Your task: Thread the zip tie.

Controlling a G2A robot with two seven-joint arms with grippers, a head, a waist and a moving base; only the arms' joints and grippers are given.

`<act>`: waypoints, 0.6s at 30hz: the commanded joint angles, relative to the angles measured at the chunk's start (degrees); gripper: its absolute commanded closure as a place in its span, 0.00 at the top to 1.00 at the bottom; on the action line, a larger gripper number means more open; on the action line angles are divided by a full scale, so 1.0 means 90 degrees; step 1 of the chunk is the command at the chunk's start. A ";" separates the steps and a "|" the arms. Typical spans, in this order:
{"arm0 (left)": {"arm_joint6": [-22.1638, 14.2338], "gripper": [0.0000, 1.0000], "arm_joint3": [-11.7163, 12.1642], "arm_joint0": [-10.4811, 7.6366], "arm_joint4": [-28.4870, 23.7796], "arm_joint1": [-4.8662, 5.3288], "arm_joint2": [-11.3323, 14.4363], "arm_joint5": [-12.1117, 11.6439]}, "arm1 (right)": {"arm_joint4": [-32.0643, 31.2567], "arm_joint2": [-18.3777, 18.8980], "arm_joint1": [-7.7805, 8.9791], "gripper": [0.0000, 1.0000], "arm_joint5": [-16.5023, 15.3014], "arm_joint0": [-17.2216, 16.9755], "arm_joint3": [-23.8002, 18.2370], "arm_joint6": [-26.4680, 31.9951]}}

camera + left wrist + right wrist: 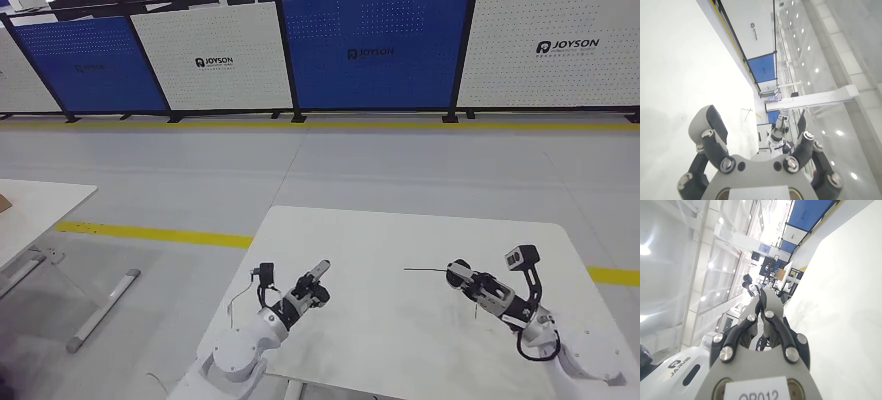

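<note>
Threading has not started. The zip tie (425, 269) lies out straight over the table (380, 340) with no loop formed. One end points toward the left arm and the other sits just beside the right gripper (458, 270). The right gripper's fingers are pressed together, and you cannot confirm whether they pinch the zip tie's end. The left gripper (757, 117) is spread wide, holds nothing, and sits well apart from the zip tie. By this judgement, every step remains: secure both ends, bring the tip to the head, pass it through, then pull.
</note>
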 commanded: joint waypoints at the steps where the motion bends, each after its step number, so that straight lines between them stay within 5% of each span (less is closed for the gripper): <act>1: -0.0184 1.00 0.0014 -0.0059 0.0090 -0.0007 0.0199 0.0073 | 0.0056 -0.0036 -0.0068 0.00 0.0001 -0.0053 -0.0023 -0.0012; 8: -0.0111 1.00 0.0352 -0.0469 0.0350 -0.0118 0.1045 -0.0206 | -0.0211 -0.0169 -0.0283 0.00 0.0001 -0.0118 0.0147 -0.0019; 18: -0.0097 1.00 0.0367 -0.0483 0.0344 -0.0122 0.1063 -0.0214 | -0.0211 -0.0169 -0.0283 0.00 0.0001 -0.0118 0.0147 -0.0019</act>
